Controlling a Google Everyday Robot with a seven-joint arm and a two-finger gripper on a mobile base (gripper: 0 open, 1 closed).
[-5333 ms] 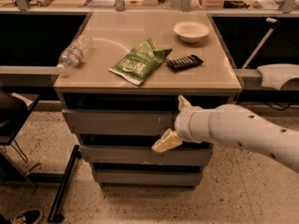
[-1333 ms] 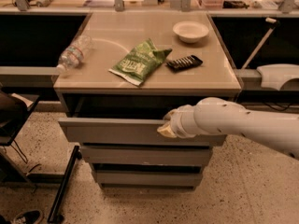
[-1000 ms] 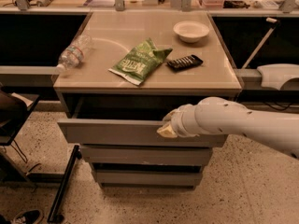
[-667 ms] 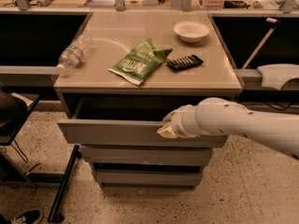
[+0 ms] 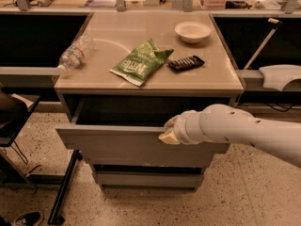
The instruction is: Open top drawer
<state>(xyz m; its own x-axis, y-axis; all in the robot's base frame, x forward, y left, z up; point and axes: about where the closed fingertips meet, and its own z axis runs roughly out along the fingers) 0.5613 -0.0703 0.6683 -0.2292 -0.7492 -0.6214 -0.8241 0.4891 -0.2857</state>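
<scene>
Top drawer (image 5: 117,147) stands pulled partway out beneath the desk (image 5: 211,76), dark cavity open behind its grey front. Gripper (image 5: 169,130) at the front's upper edge, right of centre, jaws pinching that lip, 1 finger inside and 1 on the face. On the desk: green chip bag (image 5: 141,62), plastic bottle (image 5: 74,54) at left edge, white bowl (image 5: 192,31), black ridged bar (image 5: 186,63).

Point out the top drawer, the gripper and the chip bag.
top drawer (image 5: 117,145): camera view, bare front panel.
gripper (image 5: 169,130): camera view, its tip, at the drawer's edge.
chip bag (image 5: 141,67): camera view, bag's middle.
</scene>
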